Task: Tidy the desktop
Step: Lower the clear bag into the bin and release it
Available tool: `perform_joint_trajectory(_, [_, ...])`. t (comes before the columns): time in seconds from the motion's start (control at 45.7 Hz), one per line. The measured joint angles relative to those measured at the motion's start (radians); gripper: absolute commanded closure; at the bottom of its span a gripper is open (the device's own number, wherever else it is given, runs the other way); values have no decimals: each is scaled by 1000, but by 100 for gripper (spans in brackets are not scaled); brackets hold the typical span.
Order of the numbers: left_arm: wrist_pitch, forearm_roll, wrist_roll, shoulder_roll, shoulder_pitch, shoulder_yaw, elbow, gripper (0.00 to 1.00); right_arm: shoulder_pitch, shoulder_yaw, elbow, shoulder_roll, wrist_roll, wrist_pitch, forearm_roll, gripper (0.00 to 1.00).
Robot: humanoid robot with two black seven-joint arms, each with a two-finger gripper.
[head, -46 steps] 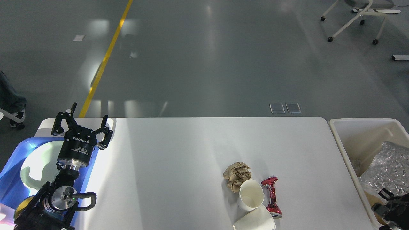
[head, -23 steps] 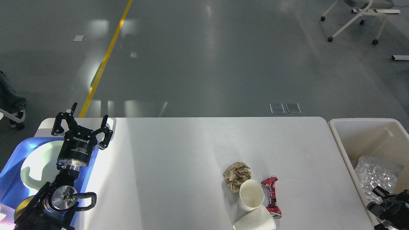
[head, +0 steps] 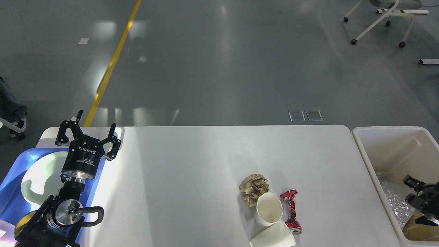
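Two white paper cups (head: 271,223), a crushed red can (head: 291,212) and crumpled brown paper (head: 253,188) lie on the desktop (head: 192,164); beyond, the "ROBOTIQ"-marked left gripper (head: 90,131) hangs spread; the right gripper's (head: 420,200) state is unclear over the beige bin (head: 374,161).

lab hall | grey floor (head: 219,68) | yellow floor line (head: 113,61) | wheeled chair (head: 380,20)

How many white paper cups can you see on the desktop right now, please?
2. One paper cup sits near the front edge of the desktop, touching the crumpled brown paper. The other cup lies on its side just below it, partly cut off by the frame.
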Motion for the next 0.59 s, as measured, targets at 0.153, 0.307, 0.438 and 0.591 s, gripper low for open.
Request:
perform_joint_trajectory(0.153, [0, 0, 0, 0, 0, 0, 0, 3, 210, -43, 142, -75, -9, 140, -105, 0])
perform_joint_trajectory(0.307, [0, 0, 0, 0, 0, 0, 0, 3, 467, -186, 260, -85, -12, 341, -145, 0])
perform_joint_trajectory(0.438, [0, 0, 0, 0, 0, 0, 0, 3, 707, -321, 370, -44, -12, 537, -146, 0])
perform_joint_trajectory(0.591, [0, 0, 0, 0, 0, 0, 0, 3, 985, -459, 509, 28, -12, 731, -144, 0])
